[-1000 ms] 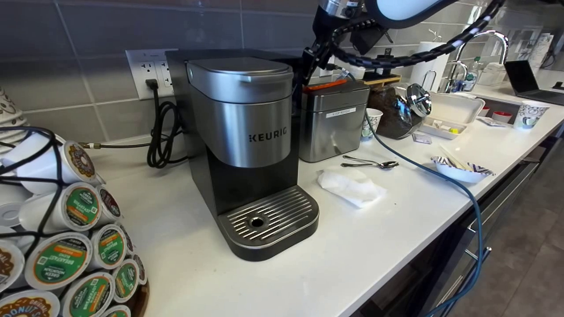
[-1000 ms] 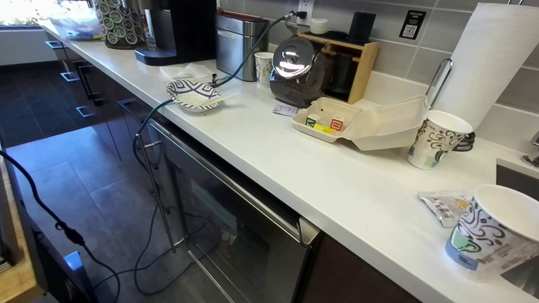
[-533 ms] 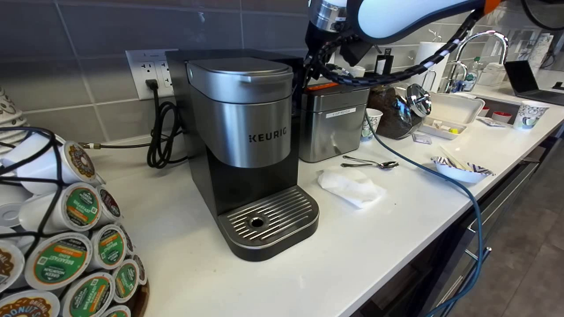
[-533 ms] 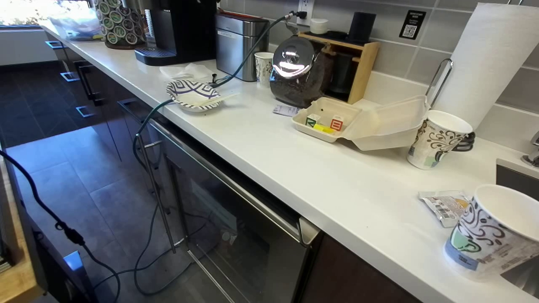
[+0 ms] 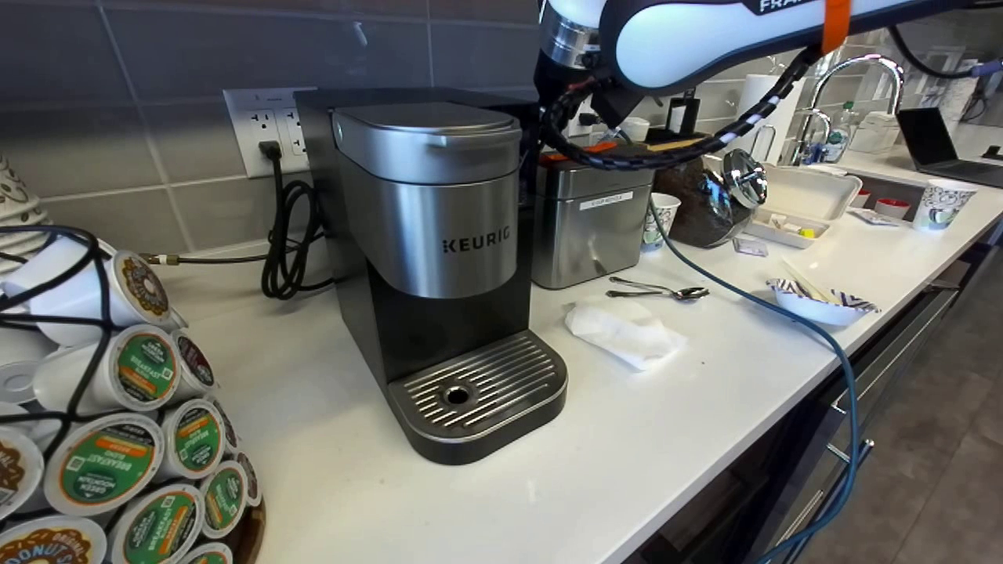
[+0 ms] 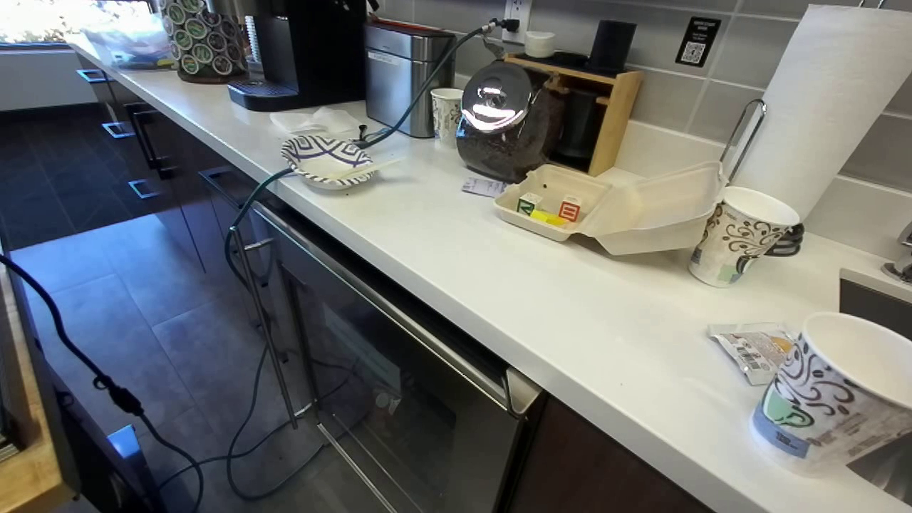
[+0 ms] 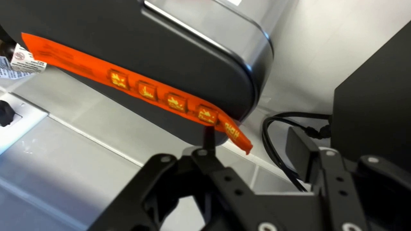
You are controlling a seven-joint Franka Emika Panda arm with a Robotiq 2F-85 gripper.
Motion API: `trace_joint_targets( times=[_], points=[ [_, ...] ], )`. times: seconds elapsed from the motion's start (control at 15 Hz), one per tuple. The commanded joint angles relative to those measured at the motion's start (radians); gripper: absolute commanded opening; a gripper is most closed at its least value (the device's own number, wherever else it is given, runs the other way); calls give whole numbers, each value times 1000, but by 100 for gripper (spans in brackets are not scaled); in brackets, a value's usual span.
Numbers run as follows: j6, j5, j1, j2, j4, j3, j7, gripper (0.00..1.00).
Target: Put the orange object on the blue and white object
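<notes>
The orange object is a slim orange-red wrapper strip lying along the dark lid of a steel bin. Its end hangs past the lid's edge in the wrist view. It also shows on the bin in both exterior views. My gripper is open. The strip's loose end lies between the fingers in the picture, and the left fingertip overlaps the strip; I cannot tell if they touch. The blue and white object is a patterned shallow bowl with a pale utensil in it, on the counter near the front edge.
A Keurig coffee machine stands close beside the bin and hides the fingers in an exterior view. A blue cable runs across the counter. A white napkin, spoons, a paper cup and a glass jar are nearby.
In an exterior view the arm has moved lower and to the left, toward the coffee machine, and the gripper is now mostly hidden. The orange strip and the bowl stay where they were.
</notes>
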Motion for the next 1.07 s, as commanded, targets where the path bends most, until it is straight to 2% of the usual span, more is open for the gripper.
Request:
trace_joint_targets(
  times=[0.0, 0.33, 0.67, 1.0],
  points=[
    [-35, -16, 16, 57, 84, -22, 15, 40],
    [-61, -21, 28, 66, 109, -42, 13, 2],
    [-147, -23, 46, 19, 93, -46, 8, 0],
    [-129, -71, 62, -102, -32, -86, 108, 0]
  ],
)
